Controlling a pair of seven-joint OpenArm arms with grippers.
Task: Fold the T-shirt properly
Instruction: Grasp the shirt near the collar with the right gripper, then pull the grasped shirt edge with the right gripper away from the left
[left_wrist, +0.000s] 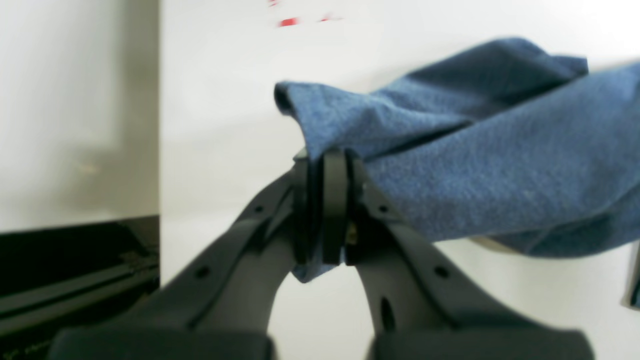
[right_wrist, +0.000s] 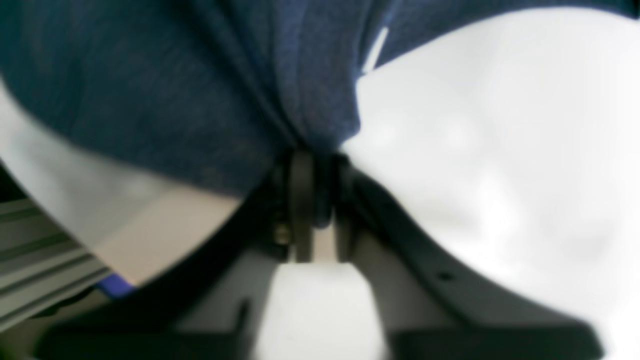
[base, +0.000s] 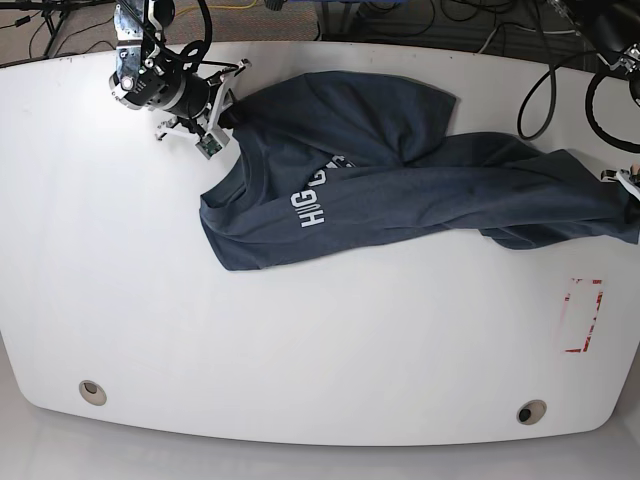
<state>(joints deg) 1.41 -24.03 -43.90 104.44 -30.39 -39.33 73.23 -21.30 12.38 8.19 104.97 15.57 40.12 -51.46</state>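
T-shirt (base: 400, 190) lies crumpled and stretched across the far half of the white table (base: 300, 340), white lettering (base: 322, 195) facing up near its middle. Left gripper (left_wrist: 327, 210) is clamped tight on a bunched blue edge at the table's right end in the base view. Right gripper (right_wrist: 312, 200) sits at the far-left corner with fabric between its jaws; blur leaves its grip uncertain.
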